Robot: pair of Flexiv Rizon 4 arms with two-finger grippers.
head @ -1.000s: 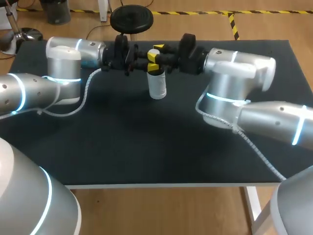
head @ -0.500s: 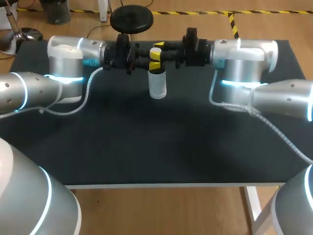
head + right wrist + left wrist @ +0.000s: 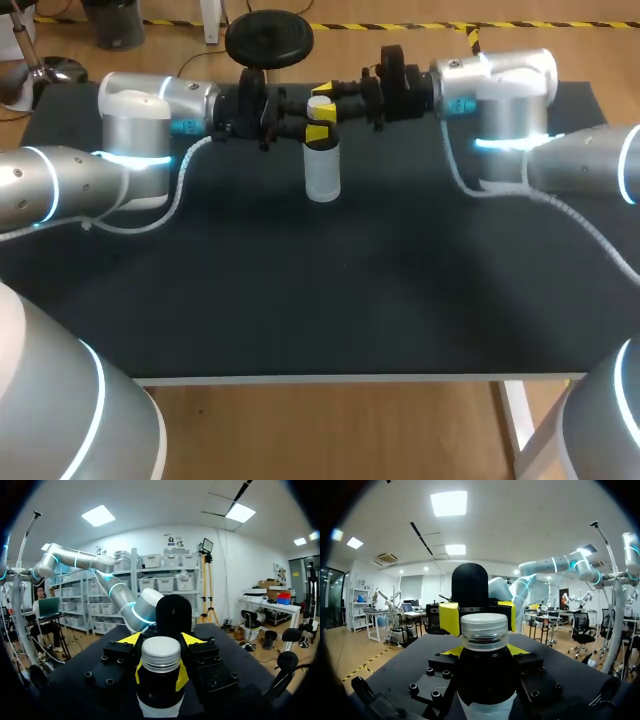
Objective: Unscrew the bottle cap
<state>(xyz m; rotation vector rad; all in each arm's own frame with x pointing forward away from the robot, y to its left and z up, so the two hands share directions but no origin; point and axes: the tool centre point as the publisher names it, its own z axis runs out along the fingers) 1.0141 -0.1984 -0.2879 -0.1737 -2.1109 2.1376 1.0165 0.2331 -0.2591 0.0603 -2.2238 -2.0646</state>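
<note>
Two clamps | left gripper [image 3: 317, 132] clamped round bottle [image 3: 322, 175] | right gripper [image 3: 160, 674] pinching cap [image 3: 161, 654] | risk: bottle spins with cap if left hold slips

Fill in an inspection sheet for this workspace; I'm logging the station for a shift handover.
Surface: black table, matte top.
Job's things: bottle upright near the far edge, white body, dark neck; silver cap on it.
Clutter: nothing seen.
Grippers: left gripper shut on the bottle's neck; right gripper shut on the cap, coming in from the opposite side.
Cables: left arm's cable and right arm's cable, both coiled, loop away from the bottle.
Surroundings: nothing seen reaching over the table.
</note>
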